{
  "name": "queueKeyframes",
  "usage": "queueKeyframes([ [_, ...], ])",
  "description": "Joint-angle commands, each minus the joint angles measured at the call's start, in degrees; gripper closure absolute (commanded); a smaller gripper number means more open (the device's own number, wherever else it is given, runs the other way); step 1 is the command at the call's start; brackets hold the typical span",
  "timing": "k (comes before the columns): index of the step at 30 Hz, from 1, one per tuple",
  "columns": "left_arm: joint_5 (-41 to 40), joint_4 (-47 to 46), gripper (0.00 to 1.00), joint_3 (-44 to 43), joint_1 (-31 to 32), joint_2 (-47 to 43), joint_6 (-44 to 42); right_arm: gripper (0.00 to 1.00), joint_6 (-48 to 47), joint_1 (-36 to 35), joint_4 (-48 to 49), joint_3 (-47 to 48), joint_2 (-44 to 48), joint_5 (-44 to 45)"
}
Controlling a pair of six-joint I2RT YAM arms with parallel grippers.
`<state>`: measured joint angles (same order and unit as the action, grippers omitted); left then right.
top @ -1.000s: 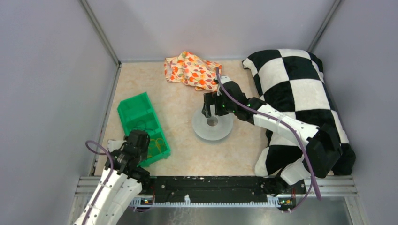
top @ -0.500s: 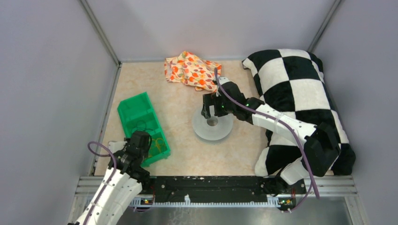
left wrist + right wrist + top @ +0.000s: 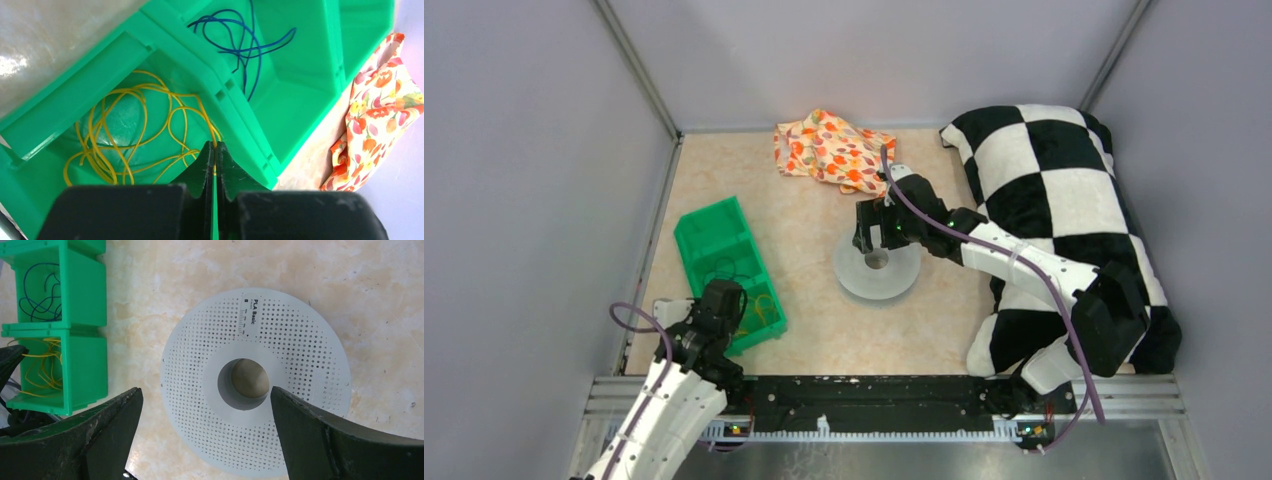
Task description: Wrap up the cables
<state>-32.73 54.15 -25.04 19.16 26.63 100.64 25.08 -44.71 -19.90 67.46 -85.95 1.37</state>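
A loose tangle of thin yellow cables [image 3: 125,130] lies in the near compartment of a green bin [image 3: 300,100]. My left gripper [image 3: 215,146] is shut on one yellow strand at the compartment's right wall, and the strand runs up from between the fingertips. In the top view the left gripper [image 3: 727,305] is low over the bin's near end [image 3: 759,335]. A grey perforated spool [image 3: 300,340] lies flat on the table. My right gripper [image 3: 204,390] hangs open above the spool [image 3: 876,275], its fingers either side of the hub hole, holding nothing.
Dark blue wire [image 3: 240,40] lies in the bin's middle compartment. A flowered orange cloth [image 3: 829,148] sits at the back of the table. A black-and-white checkered pillow [image 3: 1064,200] fills the right side, behind the right arm.
The left gripper has dropped slightly into the bin's near end and closed its fingers. The right arm and the spool have stayed put.
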Motion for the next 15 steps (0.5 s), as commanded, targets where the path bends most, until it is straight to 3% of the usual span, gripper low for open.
queueKeyframes([
  [1, -4.9, -0.3, 1.00, -4.9, -0.3, 0.7, -4.4, 0.01, -0.4, 0.1, 1.3, -0.1, 0.4, -0.5],
  [5, -6.1, -0.2, 1.00, -10.3, -0.3, 2.8, -12.0, 0.01, -0.3, 0.1, 1.3, -0.1, 0.5, -0.5],
  [15, 2.5, -14.4, 1.00, -26.4, -0.2, 11.2, -47.3, 0.01, -1.2, 0.2, 0.3, 2.4, 2.4, 0.8],
])
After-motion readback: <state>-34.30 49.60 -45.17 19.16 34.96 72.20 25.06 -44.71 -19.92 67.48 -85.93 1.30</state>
